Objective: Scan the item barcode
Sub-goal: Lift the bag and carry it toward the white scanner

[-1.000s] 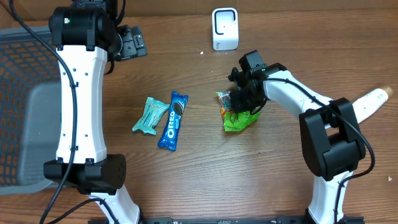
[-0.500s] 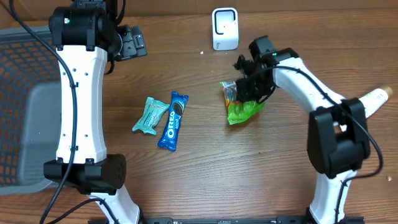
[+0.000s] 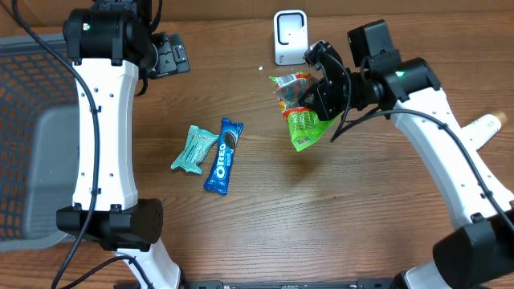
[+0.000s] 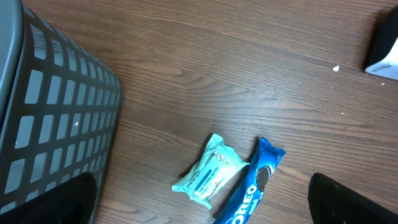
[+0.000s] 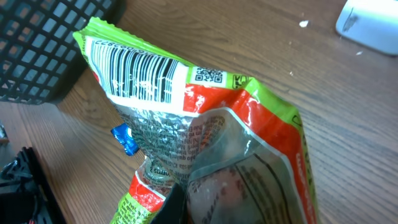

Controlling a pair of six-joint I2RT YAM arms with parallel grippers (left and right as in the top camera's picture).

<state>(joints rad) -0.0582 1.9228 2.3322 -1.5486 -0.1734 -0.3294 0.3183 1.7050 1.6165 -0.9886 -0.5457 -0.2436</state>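
Note:
The item is a green and orange snack bag (image 3: 298, 113), held up off the table by my right gripper (image 3: 320, 98), which is shut on it. In the right wrist view the bag (image 5: 211, 124) fills the frame, its barcode (image 5: 138, 76) showing at the upper end, and a dark finger (image 5: 176, 208) presses on its lower part. The white scanner (image 3: 290, 37) stands at the back of the table, just left of and behind the bag. My left gripper (image 3: 169, 55) hangs open at the back left, holding nothing. Its own camera looks down between the fingers (image 4: 74, 199) onto the table.
A blue Oreo pack (image 3: 224, 155) and a mint-green packet (image 3: 193, 148) lie side by side at the table's middle left. A dark mesh basket (image 3: 32, 136) takes up the left side. A white bottle-like object (image 3: 482, 128) lies at the right edge.
My right gripper has lifted the snack bag off the table and carried it back toward the scanner, with the barcode end turned upward. The left arm has stayed still.

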